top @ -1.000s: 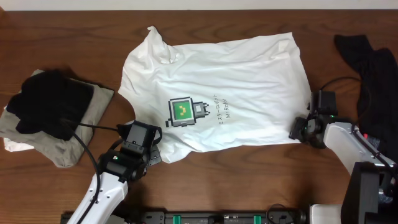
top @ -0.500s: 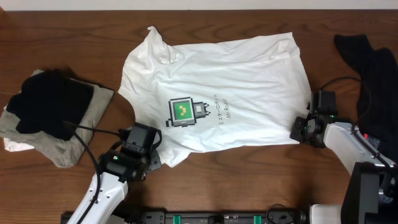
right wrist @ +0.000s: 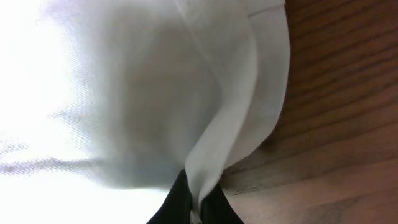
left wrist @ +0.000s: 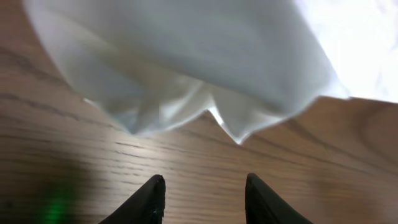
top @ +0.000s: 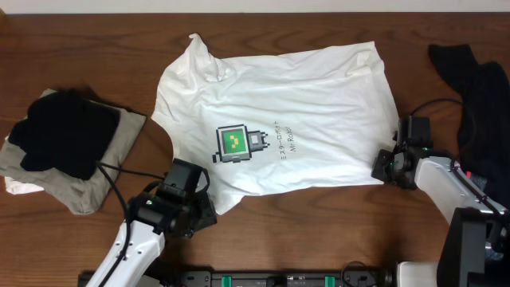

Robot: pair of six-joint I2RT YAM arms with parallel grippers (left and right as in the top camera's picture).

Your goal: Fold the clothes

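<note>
Our right hand [right wrist: 198, 199] is pinched tight on the edge of the white shirt [top: 303, 104]. Our left hand [left wrist: 202, 190] stands part-open above the counter [left wrist: 311, 168], empty, just short of the hem.

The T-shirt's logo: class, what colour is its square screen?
Green logo on the white T-shirt; best seen overhead.

Overhead cam: fixed, straight down, far enough for whole counter [top: 96, 48]. L wrist cam: low, v. close, looks past L fingers [left wrist: 146, 205] at shirt [left wrist: 205, 68] corner. R wrist cam: closer yet, past R fingers [right wrist: 174, 204] at opposite hem. All share shirt.
</note>
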